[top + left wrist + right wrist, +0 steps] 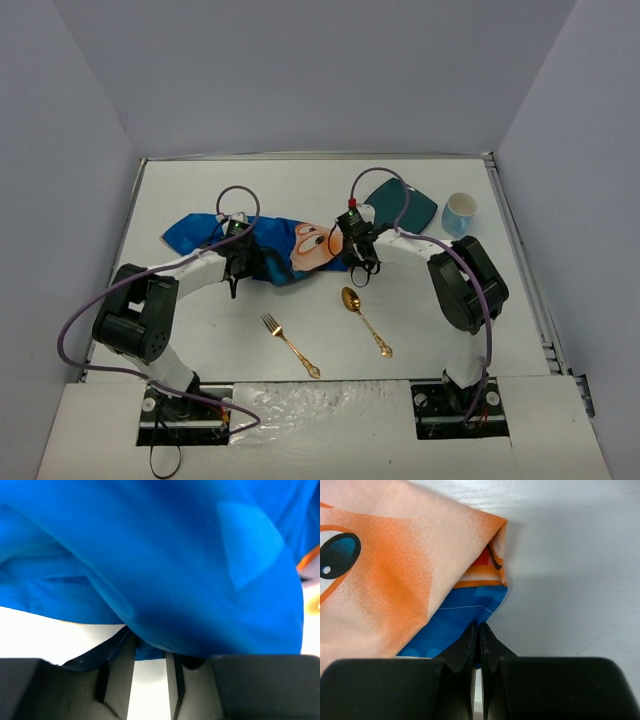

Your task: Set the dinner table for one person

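Slip risk: right gripper (479,630) fingers pinch shut on the placemat (395,570) hem at their very tips, thin bite. Left gripper (150,667) fingers narrow, cloth bunched over their tips, I can't tell if it's caught. The dinner table (570,555) sits right under both. Uneven pull likely drops one side or leaves it crumpled

No legible text anywhere

Right claw (479,628) pinched; left claw (149,655) seemingly half-closed.
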Action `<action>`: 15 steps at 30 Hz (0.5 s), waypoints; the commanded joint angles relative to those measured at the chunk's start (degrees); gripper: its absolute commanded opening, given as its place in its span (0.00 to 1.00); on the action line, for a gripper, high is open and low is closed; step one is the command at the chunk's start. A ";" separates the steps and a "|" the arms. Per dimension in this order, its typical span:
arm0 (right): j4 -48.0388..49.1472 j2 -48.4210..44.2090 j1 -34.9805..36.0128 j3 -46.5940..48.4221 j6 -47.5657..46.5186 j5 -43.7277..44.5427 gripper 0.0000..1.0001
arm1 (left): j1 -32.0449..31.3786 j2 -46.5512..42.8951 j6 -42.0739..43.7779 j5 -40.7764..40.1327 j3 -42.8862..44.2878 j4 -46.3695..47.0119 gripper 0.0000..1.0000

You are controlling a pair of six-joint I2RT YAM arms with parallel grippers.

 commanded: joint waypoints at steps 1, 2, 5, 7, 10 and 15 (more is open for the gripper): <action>-3.17 -2.99 -0.29 -1.41 -0.67 0.00 0.00 | -1.12 3.55 -1.47 -0.36 1.25 -1.40 0.16; -3.17 -3.14 -0.29 -1.41 -0.69 0.06 0.00 | -1.20 3.51 -1.63 -0.15 1.33 -1.60 0.14; -3.23 -4.11 -0.29 -1.30 -0.98 0.50 0.00 | -1.36 1.21 -1.59 -0.86 2.57 -4.63 0.02; -3.41 -5.40 -0.32 -0.84 -1.69 0.70 0.00 | -1.11 -1.69 -0.58 -2.33 4.82 -10.31 0.00; -4.33 -7.20 -0.42 0.53 -3.00 1.22 0.00 | -0.34 -6.68 1.89 -4.61 9.60 -18.06 0.00; -8.14 -11.06 -1.49 5.73 -7.31 5.15 0.00 | 4.31 -11.29 7.83 -7.10 24.06 -30.43 0.00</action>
